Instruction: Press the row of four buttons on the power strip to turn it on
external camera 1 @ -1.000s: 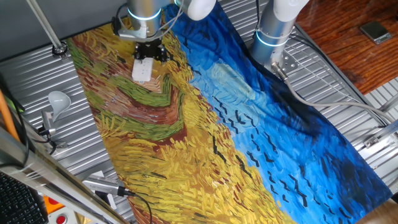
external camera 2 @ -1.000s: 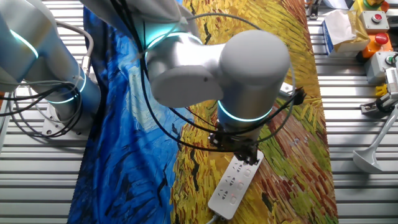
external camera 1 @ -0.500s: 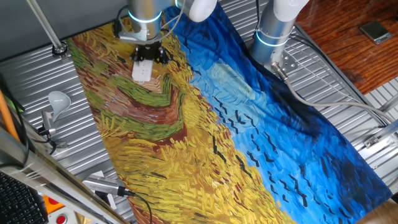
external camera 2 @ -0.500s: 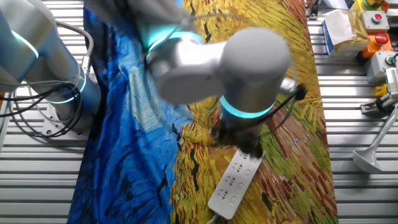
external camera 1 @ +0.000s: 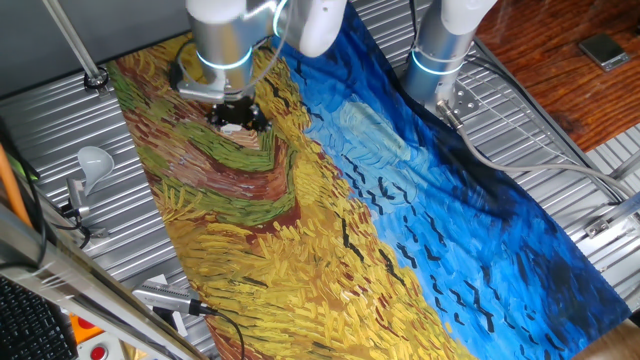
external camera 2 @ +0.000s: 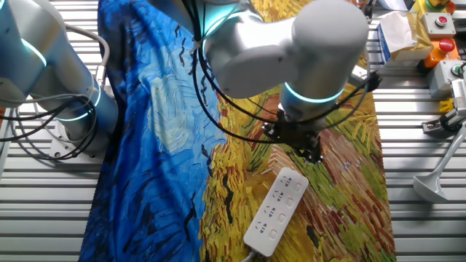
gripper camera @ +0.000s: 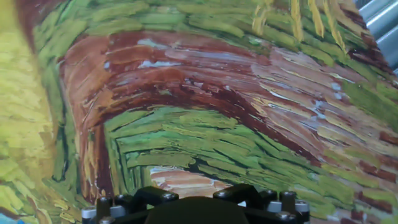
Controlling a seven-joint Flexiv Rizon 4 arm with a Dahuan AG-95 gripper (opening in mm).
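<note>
The white power strip (external camera 2: 277,211) lies slantwise on the painted cloth (external camera 2: 167,124), its whole top face in sight in the other fixed view. The row of four buttons (external camera 2: 281,199) shows only as faint pale marks along that face. My gripper (external camera 2: 309,149) hangs just beyond the strip's far end, a little above the cloth and apart from the strip. In one fixed view my gripper (external camera 1: 238,112) covers nearly all of the strip. The hand view holds only cloth (gripper camera: 199,112), a bit of the slatted table at the top right and the dark gripper body along the bottom edge; no fingertips show.
A white ladle lies left of the cloth. A second arm's base (external camera 1: 440,50) sits at the back right. Boxes with red buttons (external camera 2: 439,22) and loose cables (external camera 2: 44,142) lie beside the cloth on the slatted table (external camera 1: 540,150).
The arm has swung and lifted. My gripper came off the strip's far end and moved away from it, uncovering the strip in the other fixed view.
</note>
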